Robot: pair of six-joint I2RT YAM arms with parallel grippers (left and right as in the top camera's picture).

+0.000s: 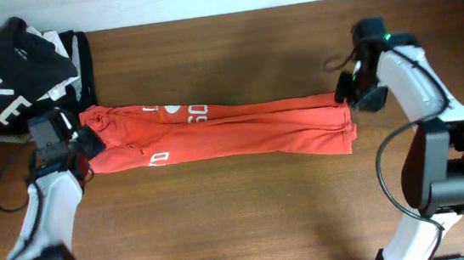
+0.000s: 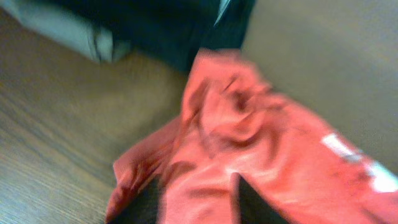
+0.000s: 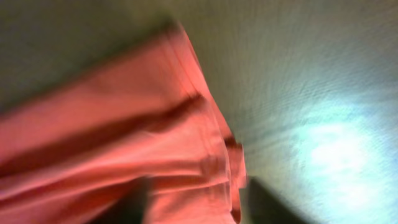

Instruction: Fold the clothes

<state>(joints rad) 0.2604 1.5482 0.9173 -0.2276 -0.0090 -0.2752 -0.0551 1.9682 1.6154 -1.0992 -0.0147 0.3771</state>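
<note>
Left fingers point(image 2: 140, 208) and right fingers point(image 3: 273, 208) hung open over opposite ends of the lengthwise-folded shirt point(image 1: 241, 131); they gripped nothing. Next, probably, one end had to be carried over the other.

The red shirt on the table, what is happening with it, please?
Two robot arms are folding a red-orange T-shirt. It lies across the wooden table as a long narrow band, already folded lengthwise. The left gripper is at its left end and the right gripper at its right end, each above the cloth. Both grippers are open and hold nothing. A black garment lies on a pile at the far left corner.
</note>
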